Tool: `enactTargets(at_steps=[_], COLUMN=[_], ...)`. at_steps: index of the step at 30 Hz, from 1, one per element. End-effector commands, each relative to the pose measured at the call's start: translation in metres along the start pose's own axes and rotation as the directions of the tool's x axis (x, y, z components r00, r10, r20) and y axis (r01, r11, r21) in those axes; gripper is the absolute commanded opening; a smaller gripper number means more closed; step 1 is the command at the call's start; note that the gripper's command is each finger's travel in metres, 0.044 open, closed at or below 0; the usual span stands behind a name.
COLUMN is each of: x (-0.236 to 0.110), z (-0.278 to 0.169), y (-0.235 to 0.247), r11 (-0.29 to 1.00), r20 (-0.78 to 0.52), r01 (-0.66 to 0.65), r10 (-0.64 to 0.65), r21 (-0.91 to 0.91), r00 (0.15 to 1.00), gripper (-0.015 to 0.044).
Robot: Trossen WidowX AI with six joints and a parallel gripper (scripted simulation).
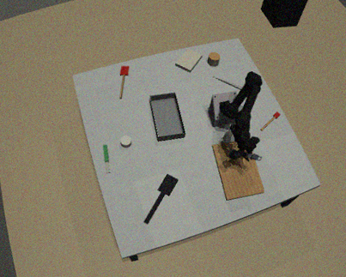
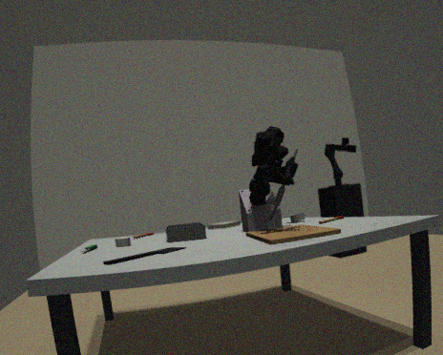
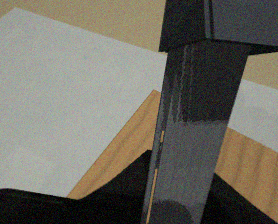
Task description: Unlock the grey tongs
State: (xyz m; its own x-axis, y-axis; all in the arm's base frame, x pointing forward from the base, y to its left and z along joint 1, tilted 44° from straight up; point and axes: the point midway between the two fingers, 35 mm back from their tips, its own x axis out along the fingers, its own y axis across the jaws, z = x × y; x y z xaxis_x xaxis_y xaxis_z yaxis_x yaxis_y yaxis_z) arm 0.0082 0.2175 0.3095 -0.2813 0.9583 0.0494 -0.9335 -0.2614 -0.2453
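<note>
My gripper (image 1: 241, 153) (image 2: 284, 174) (image 3: 170, 161) is shut on the grey tongs (image 1: 255, 157) (image 2: 292, 158) (image 3: 192, 125) and holds them in the air above the far end of the wooden board (image 1: 244, 183) (image 2: 305, 232) (image 3: 120, 150). The tongs are steeply tilted, with one end up and the other down toward the board. In the wrist view their two arms lie close together, with only a thin slit between them. The roasting tin (image 1: 167, 116) (image 2: 186, 232) stands at the table's middle with nothing across it.
The arm's grey base (image 1: 219, 110) (image 2: 260, 212) stands behind the board. Around it lie a black spatula (image 1: 161, 197), two red spatulas (image 1: 123, 80) (image 1: 270, 120), a green marker (image 1: 106, 154), a white puck (image 1: 126, 140), a cork cylinder (image 1: 214, 59) and a white tile (image 1: 189, 60).
</note>
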Motion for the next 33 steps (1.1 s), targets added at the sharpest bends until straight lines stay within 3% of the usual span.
enactTargets(at_steps=[1,18,33], x=[0.006,0.031,0.041], z=[0.004,-0.002,-0.014], y=[-0.005,-0.011,-0.002], r11=[1.0,0.992,0.997], r20=[-0.037,-0.312,-0.581], r01=[0.016,0.071,0.063], r10=[-0.016,-0.036,-0.028], r21=[0.023,0.101,0.04], r00=[0.999,0.949,0.813], gripper=[-0.015,-0.015,-0.015])
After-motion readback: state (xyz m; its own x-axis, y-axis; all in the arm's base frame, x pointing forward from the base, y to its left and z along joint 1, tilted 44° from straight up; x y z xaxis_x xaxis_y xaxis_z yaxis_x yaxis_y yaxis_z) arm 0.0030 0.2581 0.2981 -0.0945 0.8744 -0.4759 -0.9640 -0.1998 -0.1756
